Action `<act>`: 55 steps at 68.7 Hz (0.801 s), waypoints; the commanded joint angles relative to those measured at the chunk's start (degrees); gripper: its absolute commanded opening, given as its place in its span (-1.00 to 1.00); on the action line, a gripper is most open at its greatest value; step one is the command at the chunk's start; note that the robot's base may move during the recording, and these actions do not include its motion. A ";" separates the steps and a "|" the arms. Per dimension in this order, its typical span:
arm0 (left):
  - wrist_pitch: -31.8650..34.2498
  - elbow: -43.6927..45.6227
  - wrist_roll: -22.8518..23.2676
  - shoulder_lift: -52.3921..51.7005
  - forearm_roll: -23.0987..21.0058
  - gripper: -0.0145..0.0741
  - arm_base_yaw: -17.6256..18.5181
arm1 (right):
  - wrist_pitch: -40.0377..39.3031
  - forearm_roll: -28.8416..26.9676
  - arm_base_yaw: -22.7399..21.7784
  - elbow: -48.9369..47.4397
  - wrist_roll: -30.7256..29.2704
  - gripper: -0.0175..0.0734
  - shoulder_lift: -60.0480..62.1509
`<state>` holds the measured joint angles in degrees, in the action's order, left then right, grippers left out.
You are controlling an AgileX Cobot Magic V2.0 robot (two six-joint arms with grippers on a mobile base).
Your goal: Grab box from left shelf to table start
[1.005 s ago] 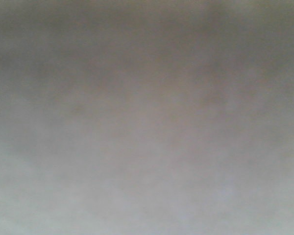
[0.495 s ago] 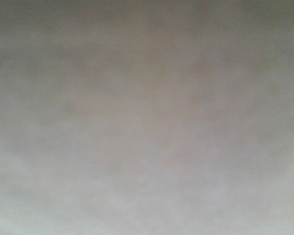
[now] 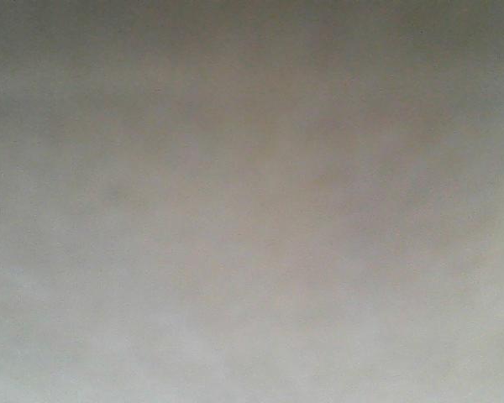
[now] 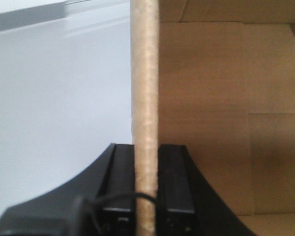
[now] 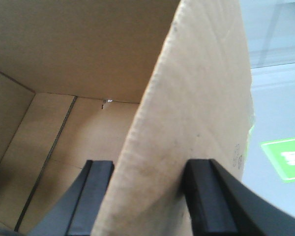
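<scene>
**Box gripped by its walls, two wrist views**

Left wrist view: the left gripper [image 4: 146,152] rises from 6 o'clock, its two black fingers [image 4: 122,182] pressed against either face of one upright cardboard wall of the box [image 4: 221,123]. The wall's edge runs from 6 to 12 o'clock through the centre of the frame, so the gripper pinches the box wall. A thin black cable [image 4: 113,196] crosses the base of the gripper at 7 o'clock. Toward 3 o'clock lies the inside of the box: plain brown panels with flap seams. Toward 9 o'clock lies a pale surface [image 4: 54,98], with a dark grey band [image 4: 24,17] at 11 o'clock.

Right wrist view: the right gripper [image 5: 150,169] straddles another wall of the box [image 5: 206,98], one black finger [image 5: 96,196] inside and one outside, both touching the cardboard; it too pinches the wall. From 9 to 12 o'clock the interior shows bare cardboard sides and bottom flaps with a dark seam, and a small pale fleck [image 5: 107,102] in the far corner, too small to identify. At 3 o'clock, outside the box, a green patch [image 5: 284,158] lies on a pale ground.

Front view: a featureless grey-beige blur; nothing can be told apart. What the box rests on cannot be told.
</scene>
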<state>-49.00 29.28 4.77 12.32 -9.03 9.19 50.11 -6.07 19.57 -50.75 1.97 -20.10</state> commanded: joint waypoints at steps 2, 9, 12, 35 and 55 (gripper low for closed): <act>7.36 1.42 -0.62 1.28 7.31 -0.88 -0.05 | -8.32 -0.61 0.33 -2.82 -1.50 -0.49 0.12; 7.36 1.37 -0.62 1.28 7.31 -0.88 -0.05 | -8.25 -0.61 0.33 -2.82 -1.50 -0.49 0.12; 7.36 1.37 -0.62 1.28 7.31 -0.88 -0.05 | -8.08 -0.61 0.33 -2.82 -1.50 -0.49 0.12; 7.26 1.37 -0.62 1.28 7.34 -0.88 -0.05 | -7.98 -0.61 0.33 -2.82 -1.50 -0.49 0.12; 7.26 1.37 -0.62 1.28 7.34 -0.88 -0.05 | -7.80 -0.61 0.33 -2.82 -1.50 -0.49 0.12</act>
<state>-48.86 29.28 4.77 12.43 -9.16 9.19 50.33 -6.07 19.57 -50.75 1.86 -20.10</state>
